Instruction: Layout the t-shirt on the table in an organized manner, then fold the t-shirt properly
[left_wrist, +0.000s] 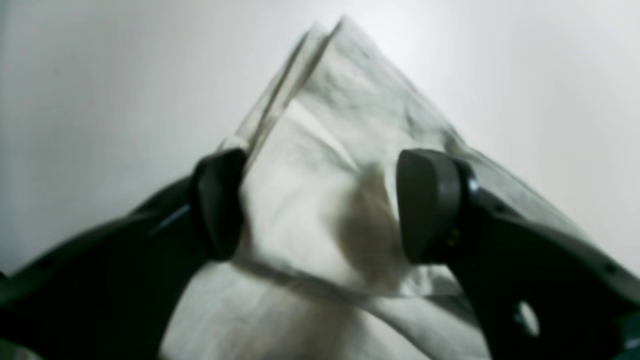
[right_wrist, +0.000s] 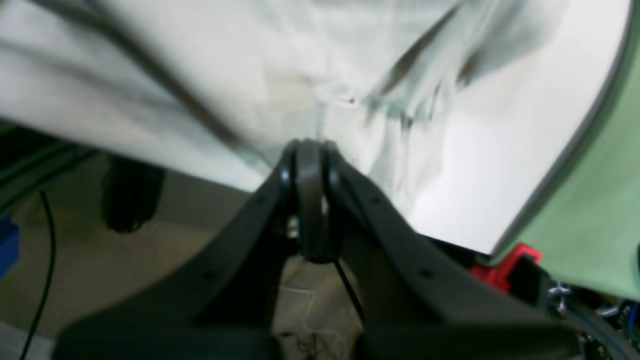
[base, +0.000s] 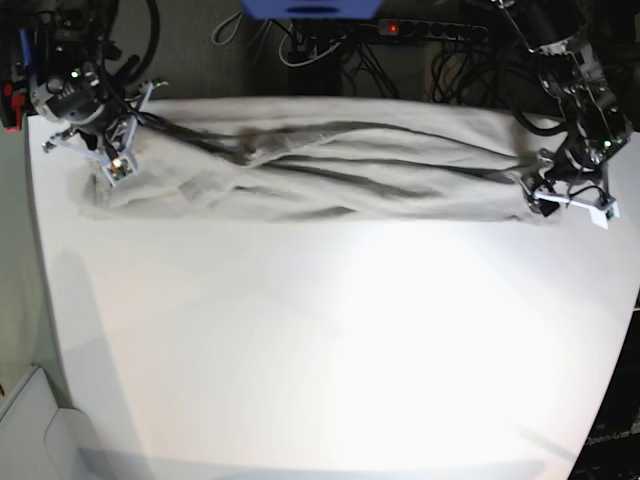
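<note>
The pale grey-beige t-shirt (base: 330, 170) lies wrinkled and stretched in a long band across the far part of the white table (base: 320, 340). My right gripper (base: 105, 160) is at its left end. In the right wrist view the right gripper (right_wrist: 310, 150) is shut on the edge of the t-shirt (right_wrist: 225, 60), near the table's edge. My left gripper (base: 540, 195) is at the shirt's right end. In the left wrist view the left gripper (left_wrist: 325, 205) is open, its fingers (left_wrist: 430, 205) wide apart, with a folded corner of the t-shirt (left_wrist: 350, 100) lying between and beyond them.
Behind the table's far edge are a blue box (base: 310, 8), a power strip (base: 430, 30) and tangled cables. A red part (right_wrist: 505, 262) and a green surface (right_wrist: 590, 225) show beside the table's edge in the right wrist view.
</note>
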